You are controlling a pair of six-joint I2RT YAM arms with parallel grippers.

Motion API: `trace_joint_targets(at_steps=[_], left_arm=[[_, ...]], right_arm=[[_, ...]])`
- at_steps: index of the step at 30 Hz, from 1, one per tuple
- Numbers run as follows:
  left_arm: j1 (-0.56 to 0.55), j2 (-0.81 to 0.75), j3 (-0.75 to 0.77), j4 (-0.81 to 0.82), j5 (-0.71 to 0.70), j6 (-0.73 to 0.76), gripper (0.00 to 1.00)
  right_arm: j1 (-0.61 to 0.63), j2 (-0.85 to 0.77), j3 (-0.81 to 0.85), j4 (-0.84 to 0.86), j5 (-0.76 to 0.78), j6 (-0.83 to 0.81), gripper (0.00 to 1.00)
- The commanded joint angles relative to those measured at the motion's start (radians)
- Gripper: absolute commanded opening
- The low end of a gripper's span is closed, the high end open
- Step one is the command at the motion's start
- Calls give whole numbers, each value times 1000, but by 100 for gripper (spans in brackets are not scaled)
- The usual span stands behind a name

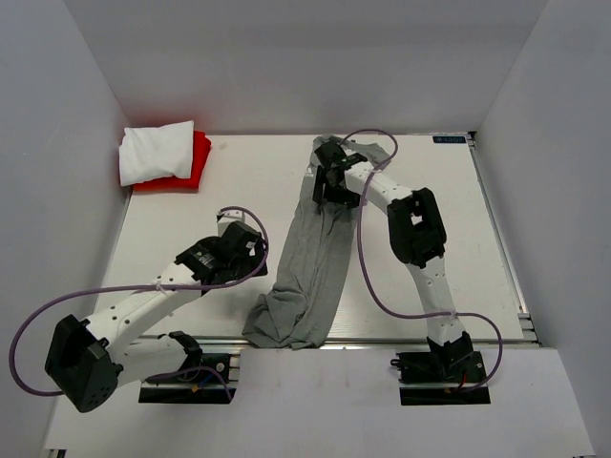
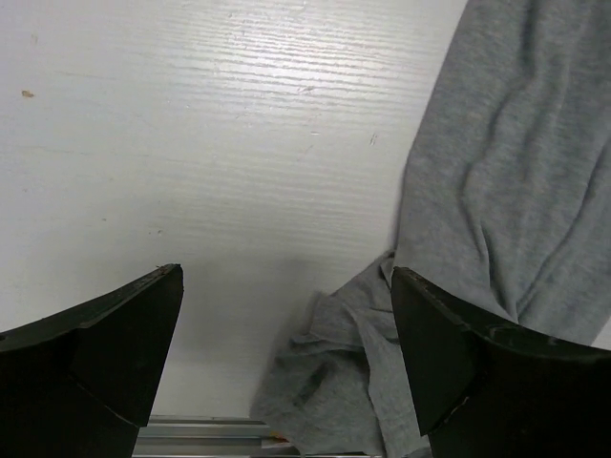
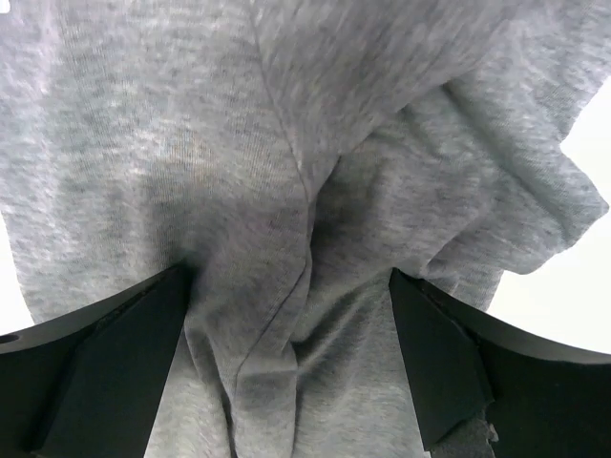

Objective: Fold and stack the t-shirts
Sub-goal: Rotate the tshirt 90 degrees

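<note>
The grey t-shirt (image 1: 305,277) lies bunched in a long strip from the far middle of the table down to the near edge. My right gripper (image 1: 329,186) is over its far end, open. In the right wrist view its fingers (image 3: 115,353) stand wide on either side of a ridge of grey cloth (image 3: 286,143), nothing clamped. My left gripper (image 1: 250,252) hovers open just left of the strip. Its view shows bare table between the jaws and the crumpled near end of the shirt (image 2: 506,172) to the right. The white t-shirt (image 1: 158,151) lies folded on the red one (image 1: 198,162) at the far left corner.
The white table (image 1: 449,239) is closed in by white walls on three sides, with a metal rail (image 1: 401,345) along its near edge. Purple cables loop from both arms, one (image 1: 368,277) lying right of the grey shirt.
</note>
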Motion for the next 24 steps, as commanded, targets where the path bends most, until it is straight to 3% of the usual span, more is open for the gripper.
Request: trace_joint_targets(at_steps=[1,5,14,20,24], left_arm=[[3,-35,26,28,-27,-18,100],[22,-12,37,78,-18,22,100],[54,224,157,181,109,167,100],[63,286,189,239,267,255,100],[54,255,119,264,368,281,100]], right_arm=[[-66,132,95,-89,14,47,90],[-139,168,142,-68,-20,38,90],[-238,200,339,15,-87,-149,90],[-230,53,219,133,-320,-358,90],[-199,-96,109,151,-359,-409,90]])
